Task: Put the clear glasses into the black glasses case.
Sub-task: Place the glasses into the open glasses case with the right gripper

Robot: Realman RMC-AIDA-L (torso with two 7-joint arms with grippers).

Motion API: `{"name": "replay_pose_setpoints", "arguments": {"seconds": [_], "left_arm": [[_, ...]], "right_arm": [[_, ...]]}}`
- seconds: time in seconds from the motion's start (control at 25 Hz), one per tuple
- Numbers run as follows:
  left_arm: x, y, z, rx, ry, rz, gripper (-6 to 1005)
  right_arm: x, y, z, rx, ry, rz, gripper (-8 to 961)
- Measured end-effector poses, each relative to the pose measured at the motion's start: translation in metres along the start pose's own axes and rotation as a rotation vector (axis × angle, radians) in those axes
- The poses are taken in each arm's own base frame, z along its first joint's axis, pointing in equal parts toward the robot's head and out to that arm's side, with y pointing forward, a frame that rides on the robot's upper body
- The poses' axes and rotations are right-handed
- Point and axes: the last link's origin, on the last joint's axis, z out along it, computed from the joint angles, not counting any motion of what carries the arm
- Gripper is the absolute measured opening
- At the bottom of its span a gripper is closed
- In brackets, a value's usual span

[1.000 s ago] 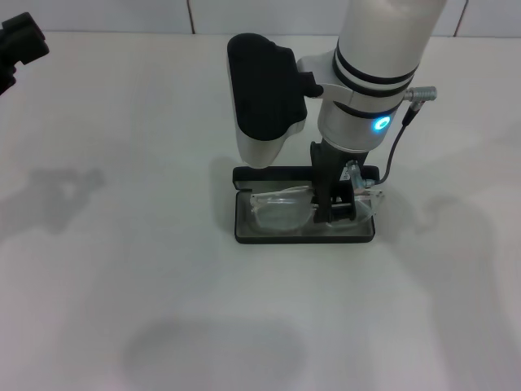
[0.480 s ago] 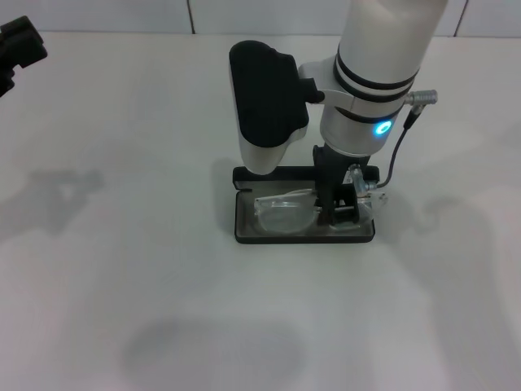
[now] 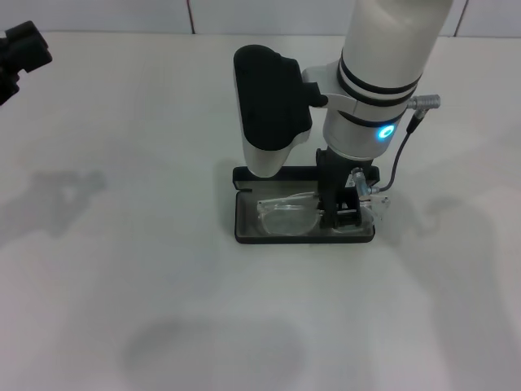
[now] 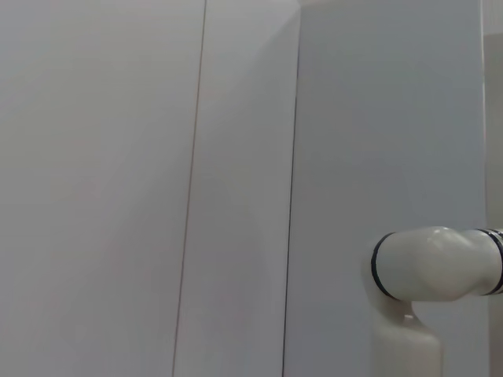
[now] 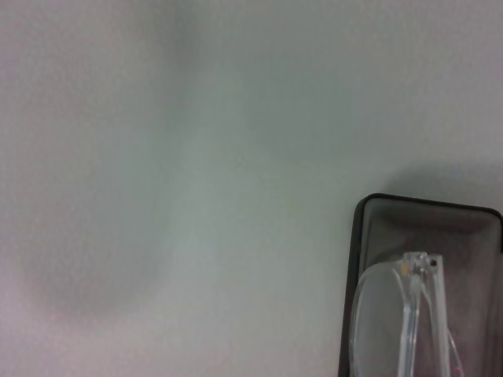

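Near the middle of the white counter [image 3: 122,269], the black glasses case [image 3: 244,228] lies open, its grey-lined tray facing up and its lid folded back on the far side, partly hidden behind the right arm. The clear glasses [image 3: 286,215] are held over the tray, their right end sticking out past its edge, one lens plain to see toward the case's left half, which suits a placement made lengthwise so the frame fits between the walls. The right end effector [image 3: 343,210] reaches straight down into the right half of the tray, a sensible stance for setting the frame low rather than dropping it. Its fingers appear to bracket the frame's right side, but the dark fingers blend with the case as they grip the glasses. The right wrist view shows only a corner of the case and one lens with its hinge; the fingers are absent from it. The left end effector [image 3: 20,50] is parked at the far left edge, cut off, and its opening cannot be judged.
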Motion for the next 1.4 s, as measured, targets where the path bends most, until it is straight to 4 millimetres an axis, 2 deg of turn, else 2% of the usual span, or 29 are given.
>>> {"name": "replay_pose_setpoints", "arguments": {"seconds": [0.96, 1.4], "left_arm": [[-0.003, 0.003, -0.004, 0.008, -0.003, 0.003, 111], [-0.004, 0.004, -0.007, 0.014, -0.005, -0.001, 112]], "right_arm": [[-0.002, -0.001, -0.001, 0.018, 0.002, -0.002, 222], [-0.01, -0.001, -0.011, 0.066, 0.015, -0.036, 225]]}}
